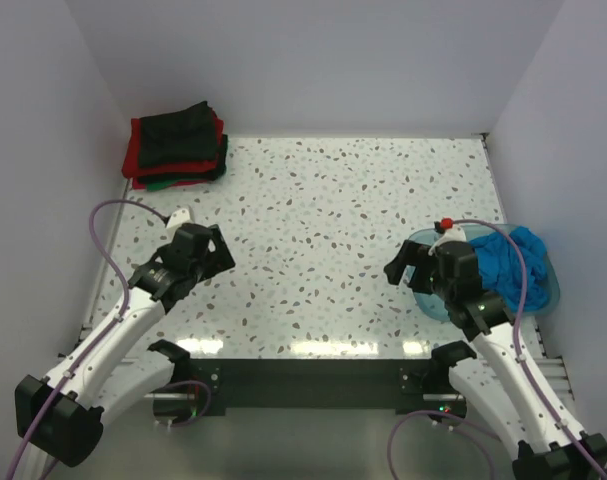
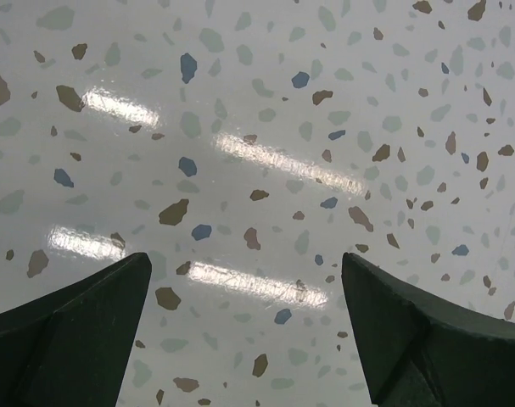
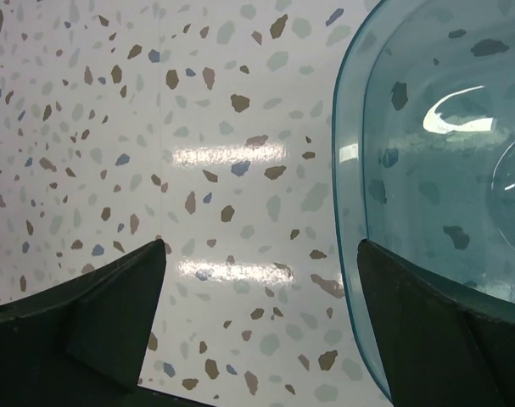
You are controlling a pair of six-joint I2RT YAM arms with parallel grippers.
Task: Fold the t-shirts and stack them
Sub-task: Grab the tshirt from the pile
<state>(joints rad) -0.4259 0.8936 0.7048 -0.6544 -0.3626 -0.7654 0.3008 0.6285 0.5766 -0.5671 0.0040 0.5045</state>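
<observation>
A stack of folded dark green/black and red t-shirts [image 1: 177, 146] lies at the table's far left corner. A bright blue t-shirt [image 1: 511, 261] sits crumpled in the translucent blue-green tub [image 1: 547, 296] at the right edge. My left gripper [image 1: 215, 250] is open and empty over bare table at the left [image 2: 244, 271]. My right gripper [image 1: 407, 264] is open and empty just left of the tub; its right finger [image 3: 435, 331] is over the tub's rim [image 3: 346, 254].
The speckled white table [image 1: 333, 220] is walled in by white panels at the back and both sides. The tub stands against the right wall. A dark rail [image 1: 313, 372] runs along the near edge between the arm bases.
</observation>
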